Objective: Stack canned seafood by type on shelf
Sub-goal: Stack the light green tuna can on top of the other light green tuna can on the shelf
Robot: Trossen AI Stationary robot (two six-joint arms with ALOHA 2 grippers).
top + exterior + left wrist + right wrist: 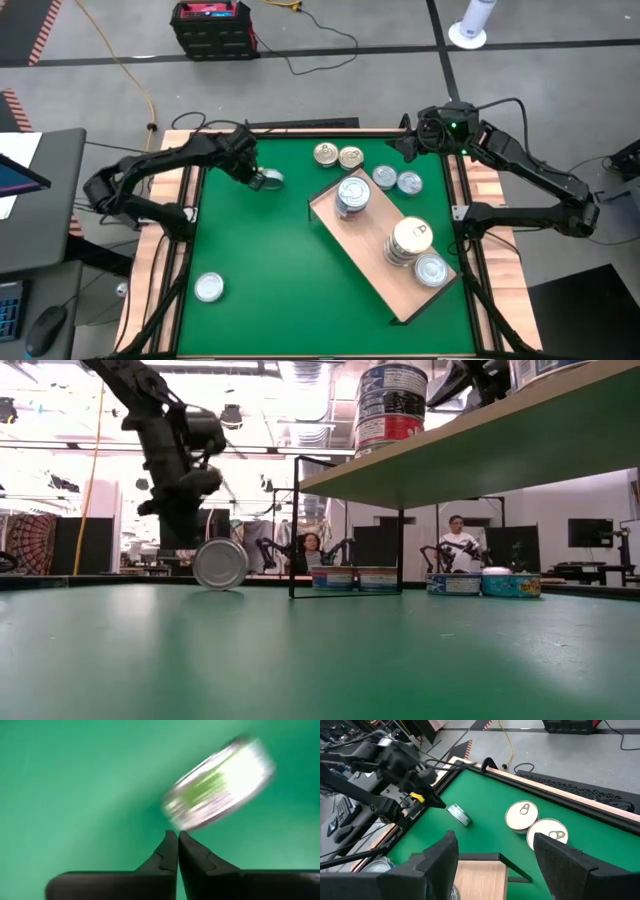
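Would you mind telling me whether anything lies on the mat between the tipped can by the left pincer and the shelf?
Nothing visible does. The can stands on edge just beyond the shut left pincer, and only bare green mat lies between it and the shelf.

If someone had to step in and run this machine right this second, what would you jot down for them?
Left gripper: jaws shut and empty; a can stands on edge on the green mat just beyond its tips, apparently slipped from the grip.
Right gripper: jaws open, empty, hovering near the table's far right corner.
Shelf: holds two stacks and a single can.
Left to do: two gold-lidded cans and two bluish cans sit on the mat behind the shelf, and one can lies near the front left.
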